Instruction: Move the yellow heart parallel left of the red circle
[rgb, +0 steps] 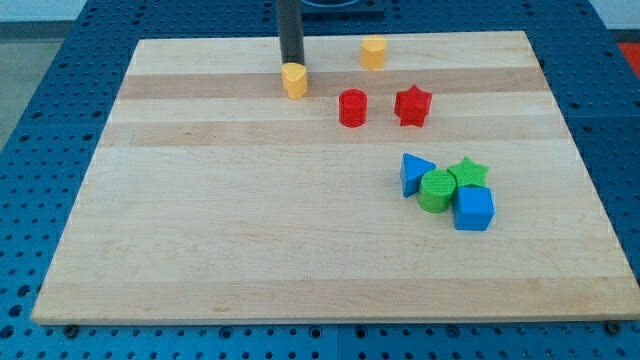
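Observation:
The yellow heart (294, 80) lies near the view's top, left of centre. The red circle (352, 107) sits to its right and a little lower. My tip (291, 64) stands right at the heart's top edge, touching or almost touching it. The rod rises straight up out of the view.
A yellow hexagon (373, 52) sits at the top, right of the rod. A red star (412, 105) lies right of the red circle. A blue triangle (415, 172), green circle (436, 191), green star (467, 173) and blue cube (474, 209) cluster at the right. The wooden board (220, 230) ends in blue surround.

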